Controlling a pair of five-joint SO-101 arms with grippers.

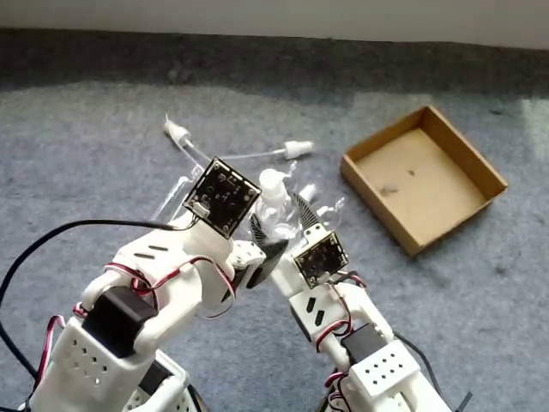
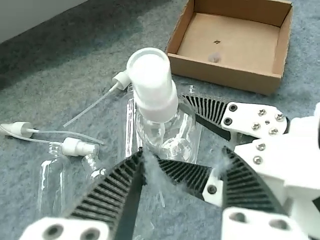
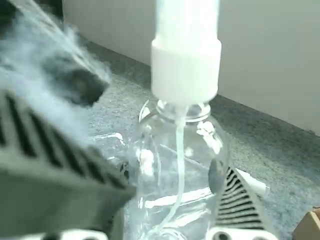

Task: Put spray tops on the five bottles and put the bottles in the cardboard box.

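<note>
Bottle (image 2: 160, 125) sits clamped in right end effector (image 3: 165, 200), left end effector (image 2: 182, 165) part open alongside, loose bottle (image 2: 50, 182) nearby.

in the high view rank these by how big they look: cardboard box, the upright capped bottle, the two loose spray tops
1. cardboard box, by far largest
2. capped bottle, partly hidden by the arms
3. loose spray top nearer the box and the farther spray top: alike, can't rank
</note>
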